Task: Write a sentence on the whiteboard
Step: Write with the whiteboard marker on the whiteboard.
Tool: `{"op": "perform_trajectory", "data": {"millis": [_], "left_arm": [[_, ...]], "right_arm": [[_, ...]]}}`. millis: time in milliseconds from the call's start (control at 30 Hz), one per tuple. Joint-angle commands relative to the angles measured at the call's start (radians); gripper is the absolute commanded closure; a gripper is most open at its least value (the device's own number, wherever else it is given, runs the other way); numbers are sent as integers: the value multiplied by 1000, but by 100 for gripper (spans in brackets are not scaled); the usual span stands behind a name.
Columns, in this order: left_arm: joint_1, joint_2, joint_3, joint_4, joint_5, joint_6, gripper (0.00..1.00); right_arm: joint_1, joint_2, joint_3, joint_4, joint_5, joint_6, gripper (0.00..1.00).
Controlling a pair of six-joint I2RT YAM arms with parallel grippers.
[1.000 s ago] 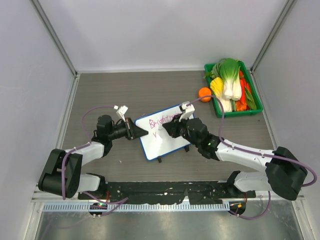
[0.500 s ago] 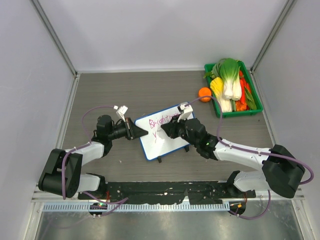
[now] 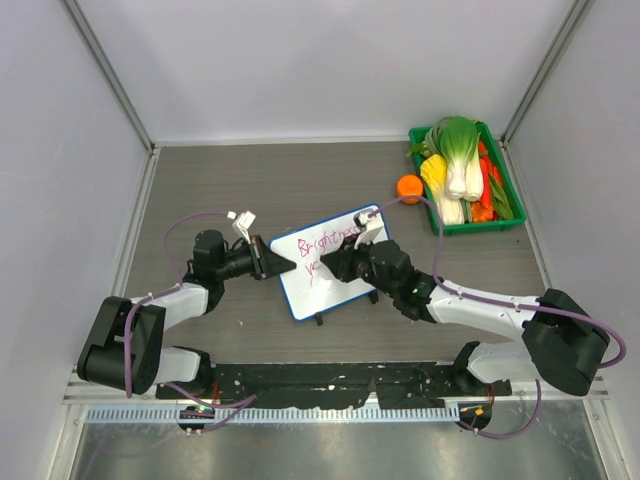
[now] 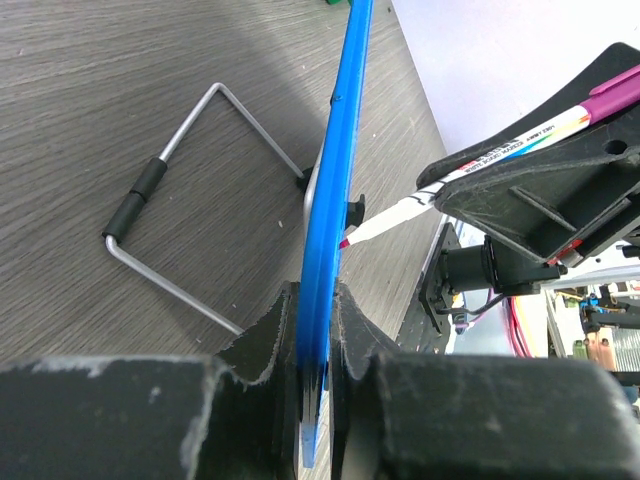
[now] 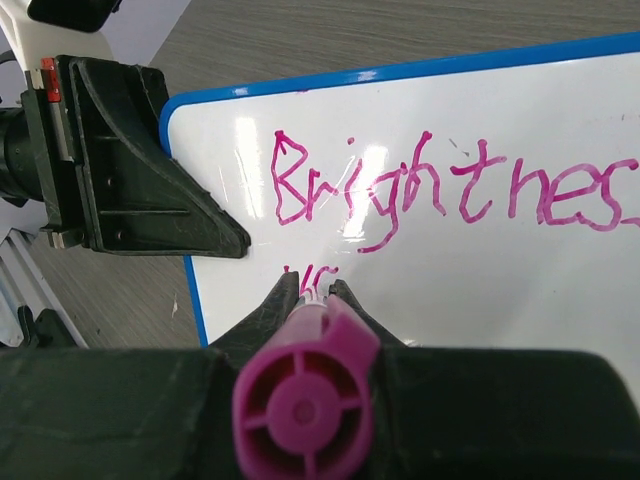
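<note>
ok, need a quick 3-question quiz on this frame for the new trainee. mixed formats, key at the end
1. True or false: the left gripper is shut on the edge of the small rectangular blue-framed whiteboard.
2. What does the right gripper hold? A) a grey cloth B) a pink-ended marker C) nothing
3. Fill in: in the right wrist view, the top line of the pink handwritten sentence shows the letters ____.

Key: 1 true; 2 B; 3 Brightnes
</note>
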Motion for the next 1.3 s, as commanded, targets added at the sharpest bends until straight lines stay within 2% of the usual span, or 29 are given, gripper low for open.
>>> {"op": "perform_trajectory", "data": {"millis": [0, 633, 1100, 1267], "left_arm": [[4, 20, -12, -53, -62, 90, 100], [2, 20, -14, -52, -60, 88, 100], [4, 21, -14, -52, -57, 87, 100], [2, 23, -12, -52, -59, 88, 100]], "right_arm": [[2, -15, -41, -14, 27, 7, 99], [-10, -19, 48, -42, 156, -19, 99], [-17, 4, 76, -26, -28, -10, 99], [-20, -55, 41, -22, -5, 3, 99]]}}
